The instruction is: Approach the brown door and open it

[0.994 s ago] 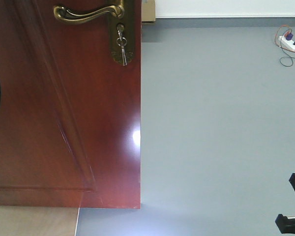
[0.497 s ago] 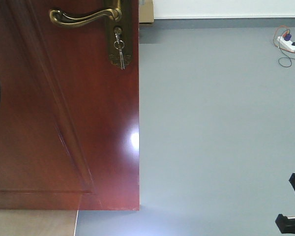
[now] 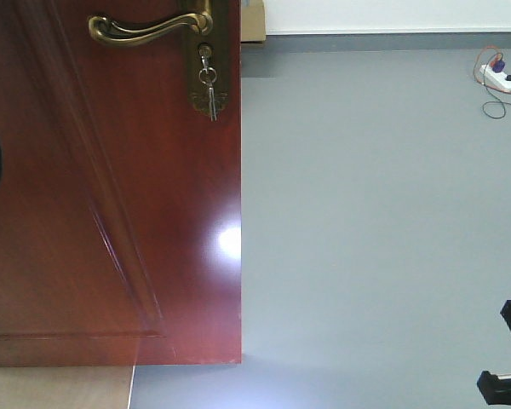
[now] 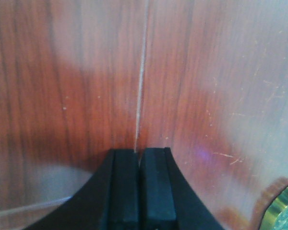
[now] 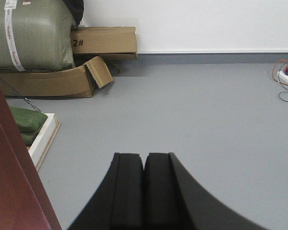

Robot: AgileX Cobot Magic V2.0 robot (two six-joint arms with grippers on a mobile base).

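We see the brown door [image 3: 111, 187] filling the left of the front view, its brass handle [image 3: 145, 27] at the top. Our left pincer [image 4: 139, 165] is closed close against its wood; our right pincer [image 5: 144, 167] is closed over the grey floor [image 5: 197, 110].

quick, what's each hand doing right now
Left hand: closed, holding nothing, right up against the door.
Right hand: closed, holding nothing.
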